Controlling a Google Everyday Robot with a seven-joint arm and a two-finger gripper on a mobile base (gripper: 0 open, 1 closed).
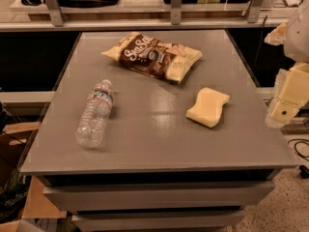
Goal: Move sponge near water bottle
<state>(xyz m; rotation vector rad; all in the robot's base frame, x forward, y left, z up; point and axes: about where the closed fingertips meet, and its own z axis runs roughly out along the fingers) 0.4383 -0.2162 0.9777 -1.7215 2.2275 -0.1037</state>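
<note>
The pale yellow sponge [208,107] lies flat on the grey table top [159,144], right of centre. The clear water bottle [95,113] lies on its side at the left, its white cap pointing away from me. A wide stretch of table separates the two. My gripper [288,96] hangs off the table's right edge, level with the sponge and well to its right, touching nothing.
A cream-and-brown chip bag [154,55] lies at the back of the table, behind the sponge and bottle. A shelf with metal posts [176,4] runs behind the table. Cardboard [14,144] and cables sit on the floor at the left.
</note>
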